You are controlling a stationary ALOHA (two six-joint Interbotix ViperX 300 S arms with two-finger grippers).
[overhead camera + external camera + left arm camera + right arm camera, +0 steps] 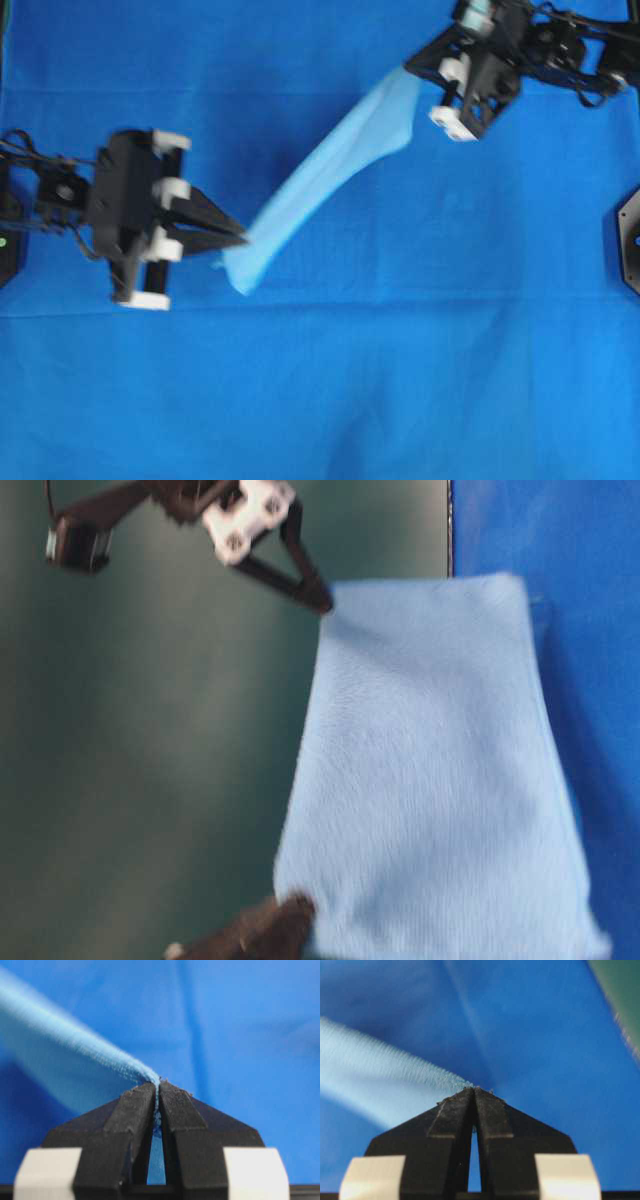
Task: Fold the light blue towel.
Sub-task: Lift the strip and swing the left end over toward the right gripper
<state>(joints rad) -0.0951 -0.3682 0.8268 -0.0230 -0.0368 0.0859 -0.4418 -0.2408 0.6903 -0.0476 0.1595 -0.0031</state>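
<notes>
The light blue towel [320, 175] hangs off the table, stretched as a slanting band between both grippers. My left gripper [243, 238] is shut on its lower-left corner. In the left wrist view the towel [65, 1040] runs up and left from the pinched left gripper [159, 1082]. My right gripper [410, 65] is shut on the upper-right corner. The right wrist view shows the towel [380, 1080] leaving the closed right gripper [474, 1088] to the left. From table level the towel [430, 780] spreads flat, with one black fingertip [322, 602] at one corner and another [290, 915] at the adjacent corner.
A dark royal-blue cloth [400, 380] covers the whole table under the towel. A black arm base [630, 240] sits at the right edge and another [5, 250] at the left edge. A dark green backdrop [150, 760] stands behind.
</notes>
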